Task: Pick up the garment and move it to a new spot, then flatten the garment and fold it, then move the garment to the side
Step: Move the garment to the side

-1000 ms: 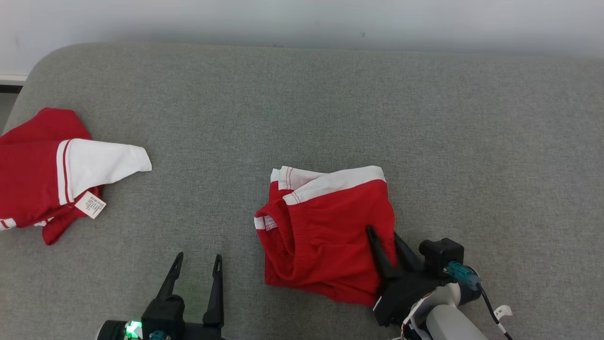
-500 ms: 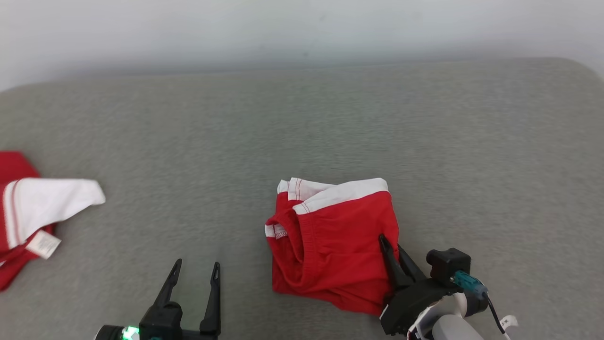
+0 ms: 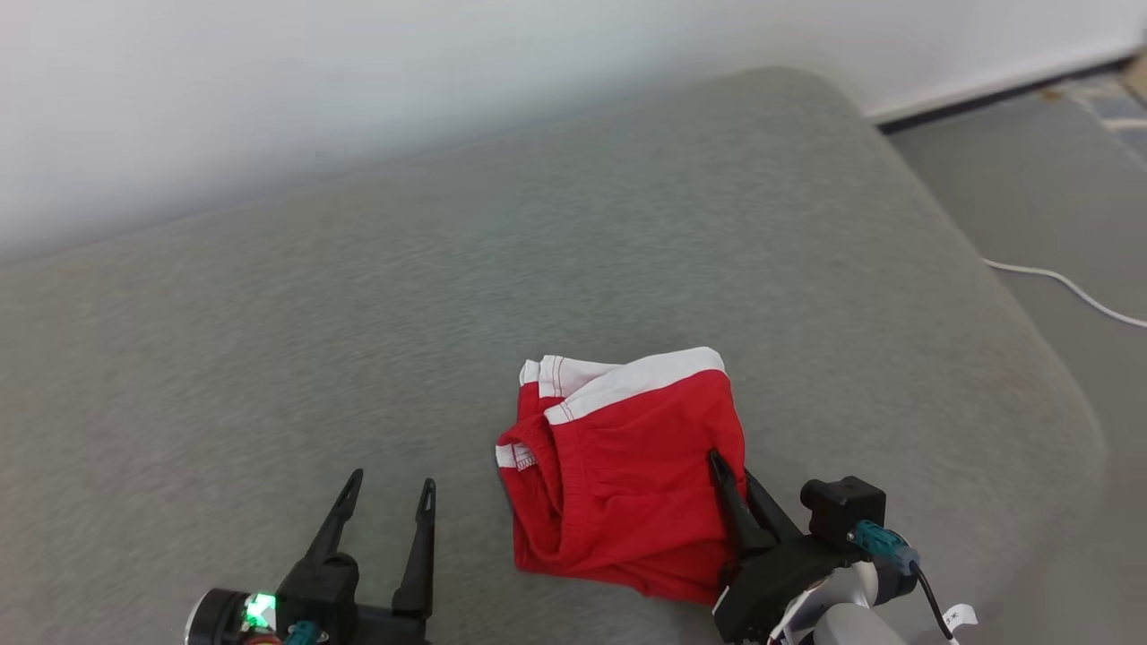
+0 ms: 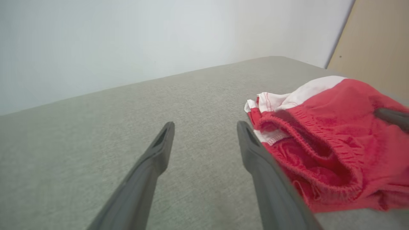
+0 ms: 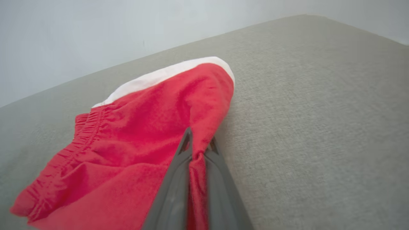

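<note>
The garment [image 3: 618,466] is a pair of red shorts with white hem bands, folded and lying on the grey couch surface [image 3: 448,313]. My right gripper [image 3: 730,466] is shut on the garment's right edge; the right wrist view shows a pinch of red cloth between the closed fingers [image 5: 179,179] of that gripper [image 5: 199,142], with the garment [image 5: 143,127] spreading to the left. My left gripper [image 3: 390,488] stands open to the left of the garment, apart from it. In the left wrist view its gripper [image 4: 204,126] is open over bare cushion, the garment [image 4: 322,134] at its right.
The couch's rounded right edge [image 3: 1030,340] drops to a grey floor with a white cable [image 3: 1066,287]. A pale wall [image 3: 358,90] runs behind the couch. A tan panel [image 4: 377,41] shows at the far right of the left wrist view.
The head camera has turned right, so the second red and white garment at the left has left the picture. My right gripper closed on the garment's right edge. The left gripper stayed open.
</note>
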